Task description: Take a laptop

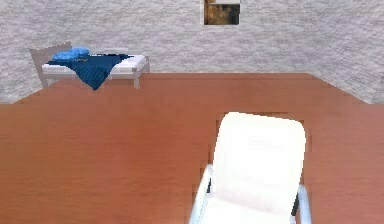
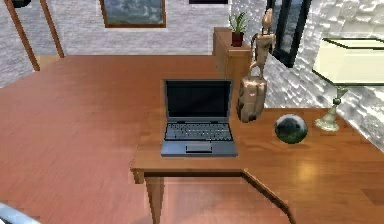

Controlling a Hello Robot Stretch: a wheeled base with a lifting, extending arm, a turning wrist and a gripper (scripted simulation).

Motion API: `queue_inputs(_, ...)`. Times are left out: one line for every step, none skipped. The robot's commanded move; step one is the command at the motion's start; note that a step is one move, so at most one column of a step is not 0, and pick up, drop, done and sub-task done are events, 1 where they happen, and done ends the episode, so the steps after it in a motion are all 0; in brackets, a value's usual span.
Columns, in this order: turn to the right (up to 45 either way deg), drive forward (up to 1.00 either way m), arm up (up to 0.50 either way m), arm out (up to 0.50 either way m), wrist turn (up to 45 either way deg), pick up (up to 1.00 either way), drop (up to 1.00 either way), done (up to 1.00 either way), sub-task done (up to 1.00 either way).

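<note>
On desk (image 2: 330,172): one laptop (image 2: 200,118); at its 3 o'clock one statue (image 2: 254,85), one ball (image 2: 292,128), one lamp (image 2: 345,65). Gripper state: cannot tell.

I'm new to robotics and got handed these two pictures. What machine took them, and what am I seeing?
Both are simulator renders from cameras on a wheeled robot with one extending arm and a claw. The forward view looks ahead: a white chair and a low bed with a blue blanket by the wall. The arm side view looks out where the arm reaches: an open laptop, its target, sits on a wooden desk, with a wooden statue, a dark ball and a lamp nearby.
</note>
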Motion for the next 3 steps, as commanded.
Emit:
queue_inputs(0.0,0.00,0.50,0.00,0.0,0.00,0.00,0.00,0.00)
queue_inputs(0.0,0.00,0.38,0.00,0.0,0.00,0.00,0.00,0.00)
queue_inputs(0.0,0.00,0.00,0.38,0.0,0.00,0.00,0.00,0.00)
